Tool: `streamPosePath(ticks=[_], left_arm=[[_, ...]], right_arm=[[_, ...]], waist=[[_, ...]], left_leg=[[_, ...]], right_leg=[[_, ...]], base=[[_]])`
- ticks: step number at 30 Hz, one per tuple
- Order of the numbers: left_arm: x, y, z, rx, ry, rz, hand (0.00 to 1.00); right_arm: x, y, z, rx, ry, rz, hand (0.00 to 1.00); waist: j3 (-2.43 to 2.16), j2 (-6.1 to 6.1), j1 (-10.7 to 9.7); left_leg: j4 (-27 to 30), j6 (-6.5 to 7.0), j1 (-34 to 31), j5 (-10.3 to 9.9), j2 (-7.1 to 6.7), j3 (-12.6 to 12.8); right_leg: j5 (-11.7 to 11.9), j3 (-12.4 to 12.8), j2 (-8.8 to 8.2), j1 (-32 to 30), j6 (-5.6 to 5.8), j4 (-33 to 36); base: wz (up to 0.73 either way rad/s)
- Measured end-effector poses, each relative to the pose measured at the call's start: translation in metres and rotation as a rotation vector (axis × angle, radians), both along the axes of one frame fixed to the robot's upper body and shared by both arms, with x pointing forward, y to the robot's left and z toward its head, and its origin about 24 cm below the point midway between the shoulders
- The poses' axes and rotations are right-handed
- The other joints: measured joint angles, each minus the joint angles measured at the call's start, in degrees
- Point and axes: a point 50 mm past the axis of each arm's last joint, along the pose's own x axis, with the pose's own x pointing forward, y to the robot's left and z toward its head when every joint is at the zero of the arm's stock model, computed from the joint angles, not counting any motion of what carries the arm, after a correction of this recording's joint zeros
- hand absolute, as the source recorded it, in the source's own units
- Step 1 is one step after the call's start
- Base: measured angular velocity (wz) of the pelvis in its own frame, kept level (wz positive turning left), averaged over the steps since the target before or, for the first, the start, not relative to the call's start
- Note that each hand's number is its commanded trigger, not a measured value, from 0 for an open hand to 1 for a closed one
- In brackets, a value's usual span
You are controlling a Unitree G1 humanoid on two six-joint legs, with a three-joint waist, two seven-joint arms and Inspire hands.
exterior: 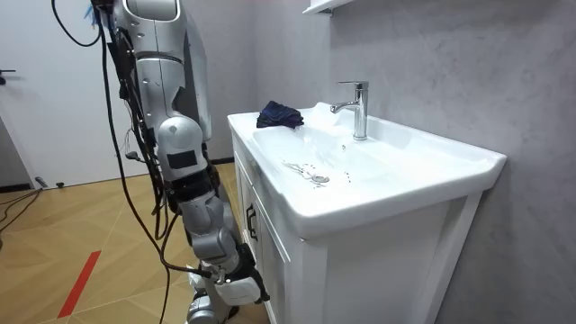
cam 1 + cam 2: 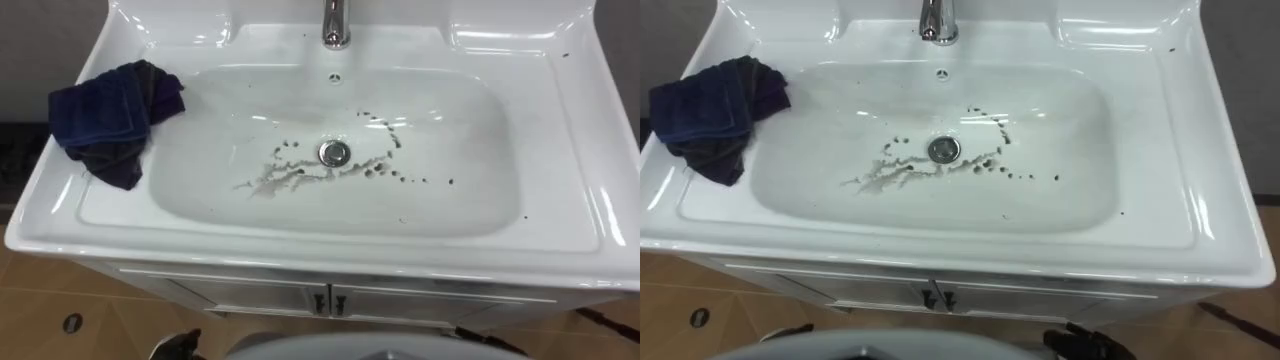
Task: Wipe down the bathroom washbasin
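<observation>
A white basin [image 2: 560,130] lies below me, with dark specks and a greyish smear [image 2: 268,180] around its drain [image 2: 335,153]. A dark blue cloth [image 2: 110,115] is bunched on the basin's left rim, one corner hanging over the bowl's edge; it also shows in the room view [image 1: 279,114]. No hand touches the cloth or the bowl. At the bottom edge of the left eye view a dark bit of my left hand [image 2: 178,345] shows below the cabinet front. My right hand [image 2: 1080,345] hangs low beside the cabinet [image 1: 232,281].
A chrome faucet [image 2: 335,25] stands at the back middle of the basin. Below the rim are white cabinet doors with two small dark handles [image 2: 325,300]. The grey wall is right behind the basin, and a wooden floor [image 1: 81,234] stretches away behind me.
</observation>
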Motion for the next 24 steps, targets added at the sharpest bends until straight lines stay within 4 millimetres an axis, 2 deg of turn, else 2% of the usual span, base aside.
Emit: streamPosePath(ticks=[5,10,15,20,24], left_arm=[[0.000,-0.001,0.000,-0.016,-0.008,0.037,0.00],[0.001,-0.001,0.000,-0.029,-0.030,0.091,0.00],[-0.005,0.000,0.000,-0.014,-0.063,0.170,0.00],[-0.017,0.003,0.000,0.010,-0.078,0.285,0.00],[-0.024,0.011,0.002,0.017,-0.108,0.444,0.00]], right_arm=[[-0.002,0.001,0.000,0.016,-0.009,-0.024,0.00],[0.000,0.002,0.000,0.030,-0.024,-0.013,0.00],[0.003,0.003,0.000,0.032,-0.031,0.008,0.00],[0.004,0.004,0.000,0.030,-0.022,0.033,0.00],[0.004,0.006,-0.001,0.026,-0.011,0.074,0.00]], waist=[[-0.15,0.35,0.0],[-0.10,0.92,0.1],[-0.10,0.79,0.3],[-0.04,-0.27,0.8],[0.40,-1.67,2.7]], left_leg=[[0.7,0.07,-0.5,-0.1,0.01,-0.4],[1.2,0.13,-0.7,-0.1,-0.03,-0.8],[1.1,0.15,-0.6,-0.1,-0.05,-0.7],[1.2,0.18,-0.5,-0.1,-0.38,-1.1],[1.4,0.20,-0.6,-0.1,-0.71,-1.8]], right_leg=[[0.0,-0.7,-0.01,-0.1,-0.01,0.0],[0.1,-1.0,0.01,0.1,-0.01,0.1],[0.1,-0.8,0.01,0.1,-0.01,0.2],[-0.1,-1.1,-0.15,0.6,0.15,-0.3],[-0.1,-2.1,-0.22,1.4,0.24,-1.0]], base=[[0.05],[0.03],[-0.01],[0.04],[0.14]])
